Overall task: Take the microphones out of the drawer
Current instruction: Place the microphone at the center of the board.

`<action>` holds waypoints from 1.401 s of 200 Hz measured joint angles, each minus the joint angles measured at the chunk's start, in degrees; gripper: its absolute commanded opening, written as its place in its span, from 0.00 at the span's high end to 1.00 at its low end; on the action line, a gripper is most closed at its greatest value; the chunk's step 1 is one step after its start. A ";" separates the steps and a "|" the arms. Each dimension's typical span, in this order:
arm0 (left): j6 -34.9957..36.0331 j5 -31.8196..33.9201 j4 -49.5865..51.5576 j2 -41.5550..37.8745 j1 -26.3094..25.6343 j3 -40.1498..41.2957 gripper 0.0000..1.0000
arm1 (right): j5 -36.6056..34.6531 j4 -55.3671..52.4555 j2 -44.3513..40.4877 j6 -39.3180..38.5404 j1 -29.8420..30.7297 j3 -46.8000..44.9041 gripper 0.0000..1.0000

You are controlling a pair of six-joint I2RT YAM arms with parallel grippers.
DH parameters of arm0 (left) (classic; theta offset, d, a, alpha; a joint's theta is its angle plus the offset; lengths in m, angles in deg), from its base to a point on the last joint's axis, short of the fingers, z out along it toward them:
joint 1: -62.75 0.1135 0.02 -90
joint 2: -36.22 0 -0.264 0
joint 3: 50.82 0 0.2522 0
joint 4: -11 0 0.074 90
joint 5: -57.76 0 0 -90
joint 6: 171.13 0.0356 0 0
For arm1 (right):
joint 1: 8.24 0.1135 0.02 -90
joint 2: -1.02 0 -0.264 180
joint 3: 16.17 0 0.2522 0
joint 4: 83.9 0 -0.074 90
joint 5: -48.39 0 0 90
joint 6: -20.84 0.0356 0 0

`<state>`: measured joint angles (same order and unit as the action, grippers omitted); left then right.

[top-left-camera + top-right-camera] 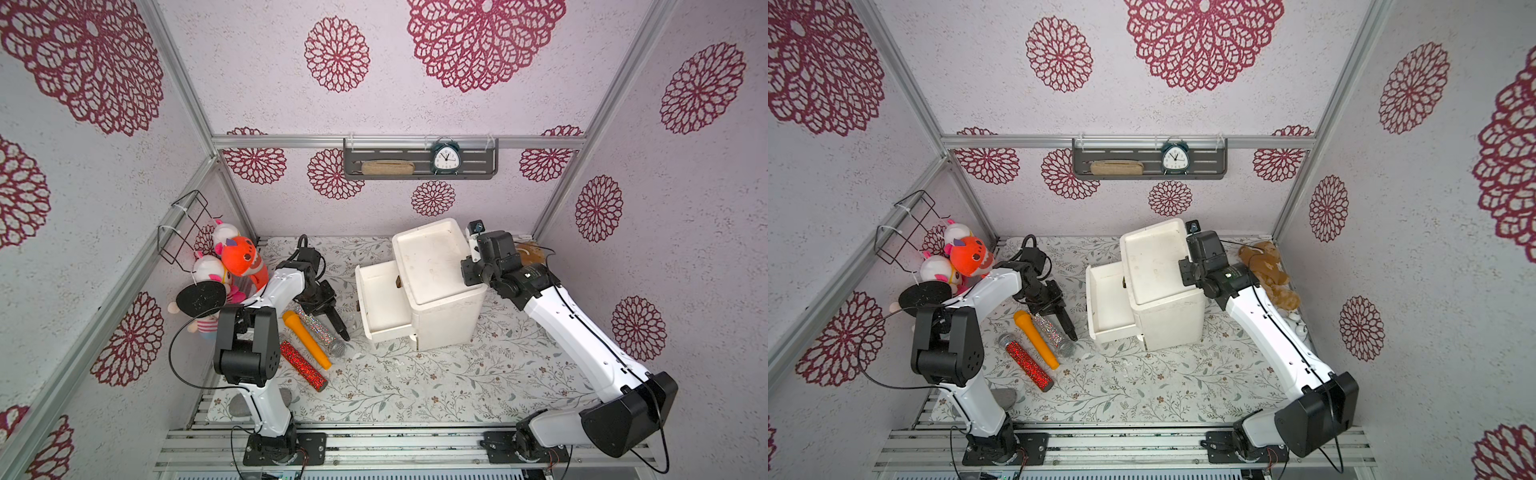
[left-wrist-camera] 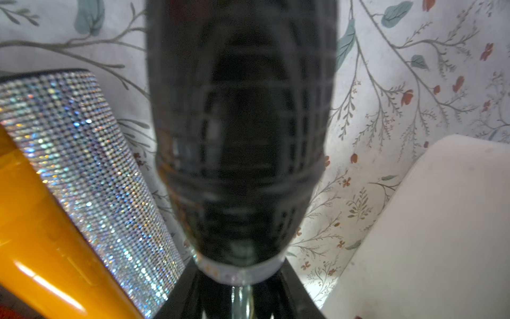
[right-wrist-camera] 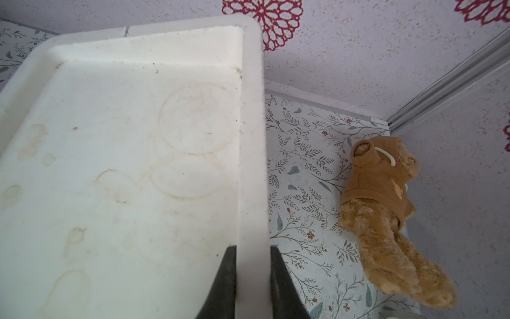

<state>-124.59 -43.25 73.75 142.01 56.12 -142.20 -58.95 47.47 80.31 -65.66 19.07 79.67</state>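
Your left gripper (image 1: 323, 302) is clamped on the black microphone (image 2: 240, 138), and its mesh head fills the left wrist view. The microphone is outside the drawer, over the floral mat (image 1: 415, 374); whether it touches the mat cannot be told.

Just beside this gripper, on the side away from the cabinet, a silver glitter microphone (image 2: 82, 165) and an orange microphone (image 1: 307, 340) lie on the mat. A red glitter microphone (image 1: 303, 365) lies a little further that way.

On the gripper's other side, near but apart from it, the white drawer (image 1: 384, 299) stands pulled out of the white cabinet (image 1: 449, 320).

Across the cabinet, your right gripper (image 3: 252, 273) pinches the raised rim of the cabinet's top, one of its fingers (image 3: 227, 276) inside the rim and one outside.

Beyond that gripper, a brown plush bear (image 3: 380, 193) lies on the mat by the wall.

Farthest off, a wall shelf (image 1: 419, 174) holds an alarm clock (image 1: 445, 158).
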 measured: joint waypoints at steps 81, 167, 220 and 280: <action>-1.20 1.86 -0.15 2.51 -1.49 -0.04 0.86 | 0.00 0.98 -0.20 -0.04 -0.09 -0.98 1.00; -4.46 3.78 -1.36 3.74 -1.49 1.55 0.76 | 0.00 2.49 -1.01 -0.44 -0.28 -2.54 1.00; -5.90 4.48 -1.86 3.74 -1.49 3.52 0.64 | 0.00 3.30 -1.16 -0.92 -0.28 -3.02 1.00; -6.71 4.70 -2.75 3.10 -1.49 4.94 0.53 | -0.04 3.58 -1.57 -0.90 -0.28 -3.50 1.00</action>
<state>-131.30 -38.55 71.00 145.12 54.63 -137.26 -59.00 51.05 78.73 -66.55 18.78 76.17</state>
